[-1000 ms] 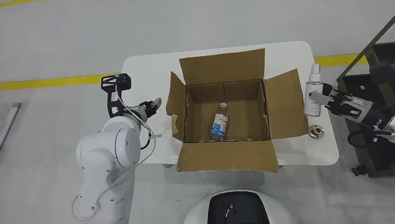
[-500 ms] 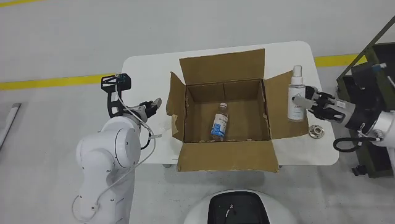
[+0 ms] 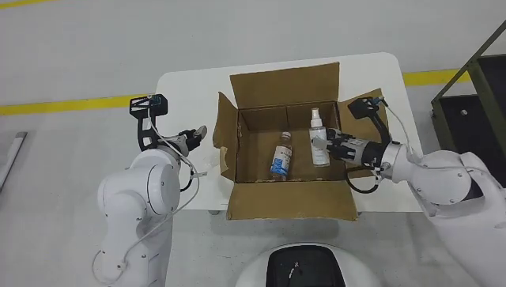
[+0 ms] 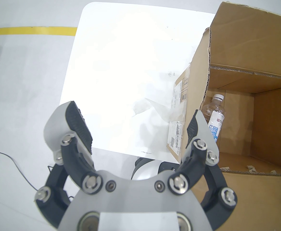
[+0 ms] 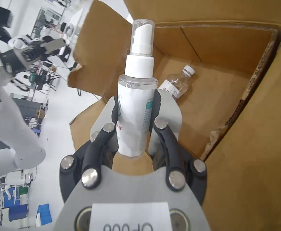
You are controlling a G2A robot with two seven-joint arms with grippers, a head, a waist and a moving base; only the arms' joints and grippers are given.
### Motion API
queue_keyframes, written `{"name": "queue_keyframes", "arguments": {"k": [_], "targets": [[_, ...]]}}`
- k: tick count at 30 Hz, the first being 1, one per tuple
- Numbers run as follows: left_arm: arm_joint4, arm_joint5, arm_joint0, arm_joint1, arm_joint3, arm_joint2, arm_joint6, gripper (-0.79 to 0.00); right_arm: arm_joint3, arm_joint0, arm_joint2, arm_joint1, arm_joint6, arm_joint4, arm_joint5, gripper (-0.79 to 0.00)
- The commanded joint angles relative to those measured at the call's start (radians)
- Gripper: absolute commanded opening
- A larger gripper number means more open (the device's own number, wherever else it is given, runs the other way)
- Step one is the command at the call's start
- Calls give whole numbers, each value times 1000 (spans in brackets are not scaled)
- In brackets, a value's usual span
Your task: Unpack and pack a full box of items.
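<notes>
holding one spray bottle [image 3: 318, 141], right hand [image 3: 329, 146] over one box [image 3: 288, 199].

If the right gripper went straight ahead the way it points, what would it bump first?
Probably the water bottle lying in the box. The right gripper, shut on the spray bottle, points across the box toward it; if it passes above, the far wall comes next.

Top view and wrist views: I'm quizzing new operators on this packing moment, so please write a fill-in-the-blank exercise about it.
The right end effector holds the spray bottle over the open cardboard ____.
The water bottle inside lies on its ____.
The left end effector is ____, holding nothing.
Missing words: box, side, open.
</notes>
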Motion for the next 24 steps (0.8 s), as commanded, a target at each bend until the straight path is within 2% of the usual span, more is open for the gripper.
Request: {"name": "queue_keyframes", "arguments": {"k": [1,10,14,17,24], "targets": [[0,0,0,0,0,0,0,0,-1,-1,2,0,1,5,-2,-785],[0,0,0,0,0,0,0,0,-4,-8,1,0,-10,0,-6,-785],[0,0,0,0,0,0,0,0,6,-2,-45,-4,-40,-15,21,-785],[0,0,0,0,0,0,0,0,53,42,-124,-20,-82,5,107,-785],[0,0,0,0,0,0,0,0,173,171,-307,-64,-184,-39,398,-785]]}}
